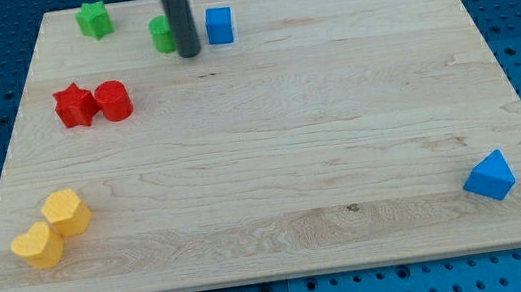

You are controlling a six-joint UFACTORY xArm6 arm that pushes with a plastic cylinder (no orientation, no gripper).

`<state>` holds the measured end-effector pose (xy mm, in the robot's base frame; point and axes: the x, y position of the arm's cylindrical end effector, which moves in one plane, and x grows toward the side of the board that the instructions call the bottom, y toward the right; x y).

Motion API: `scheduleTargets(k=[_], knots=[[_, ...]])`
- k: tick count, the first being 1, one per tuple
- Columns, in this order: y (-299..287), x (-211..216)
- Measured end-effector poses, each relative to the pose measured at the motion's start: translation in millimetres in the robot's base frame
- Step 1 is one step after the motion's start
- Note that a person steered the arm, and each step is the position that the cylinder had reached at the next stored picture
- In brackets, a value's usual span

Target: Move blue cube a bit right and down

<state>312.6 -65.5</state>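
The blue cube (218, 25) sits near the view's top, left of centre, on the wooden board (270, 145). My tip (189, 53) is just left of the cube and slightly below it, a small gap apart. The rod partly hides a green round block (161, 35) right behind it on the left.
A green star block (95, 20) lies at the top left. A red star block (75, 105) and a red round block (114, 101) touch at the left. Two yellow blocks (67, 212) (38, 246) sit at the bottom left. A blue triangular block (489, 176) is at the bottom right.
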Motion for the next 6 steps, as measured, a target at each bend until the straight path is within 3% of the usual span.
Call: scheduleTargets(k=[1,5,6], knots=[[10.4,-12.5],[-72.9,-46.7],[-49.5,-50.5]])
